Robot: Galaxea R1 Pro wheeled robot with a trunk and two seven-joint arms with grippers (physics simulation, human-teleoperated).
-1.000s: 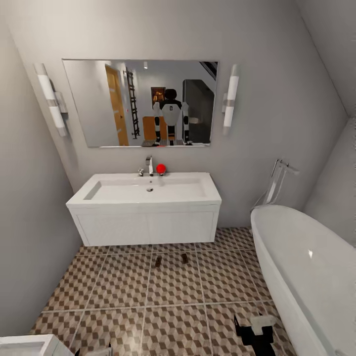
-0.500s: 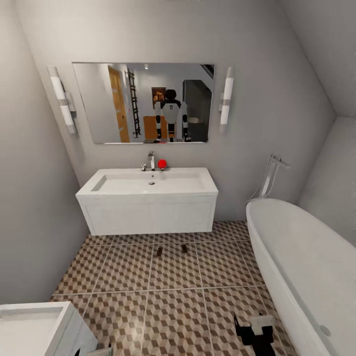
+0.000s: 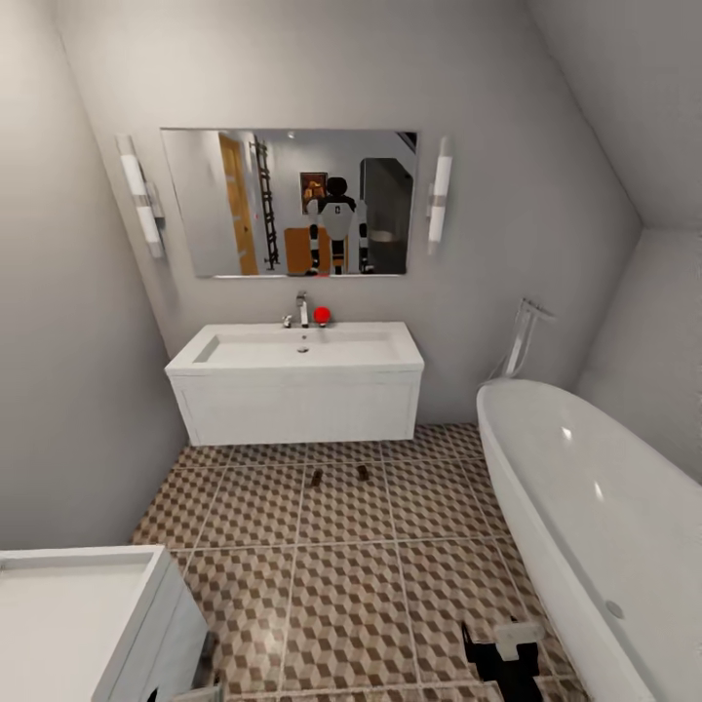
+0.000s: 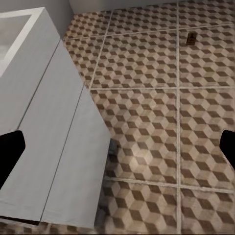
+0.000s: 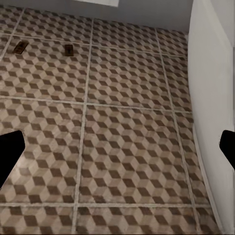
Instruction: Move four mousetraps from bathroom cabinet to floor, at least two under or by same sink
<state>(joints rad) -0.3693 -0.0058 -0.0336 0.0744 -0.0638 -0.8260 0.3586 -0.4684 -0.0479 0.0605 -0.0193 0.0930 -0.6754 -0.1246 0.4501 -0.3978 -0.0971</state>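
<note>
Two mousetraps lie on the patterned bathroom floor [image 3: 341,585] just in front of the bathroom sink [image 3: 297,375], one trap [image 3: 316,478] to the left of the other [image 3: 363,473]. The right wrist view shows both, one mousetrap [image 5: 19,47] beside its neighbour [image 5: 69,49]. A single mousetrap [image 4: 192,37] appears far off in the left wrist view. My left gripper [image 4: 117,152] is open and holds nothing, hovering over tiles beside the white drawer unit. The right gripper [image 5: 117,149] is also open and holds nothing; in the head view it [image 3: 502,658] hangs low near the tub.
An oval white bathtub [image 3: 585,507] fills the right side, its wall [image 5: 215,73] close to my right arm. A small white drawer unit [image 3: 78,624] stands at the near left, its side [image 4: 49,122] close to my left gripper. A mirror [image 3: 292,203] hangs above the sink.
The whole head view has pulled back from the sink, so more floor and more of the white drawer unit show. The two traps on the floor have not moved.
</note>
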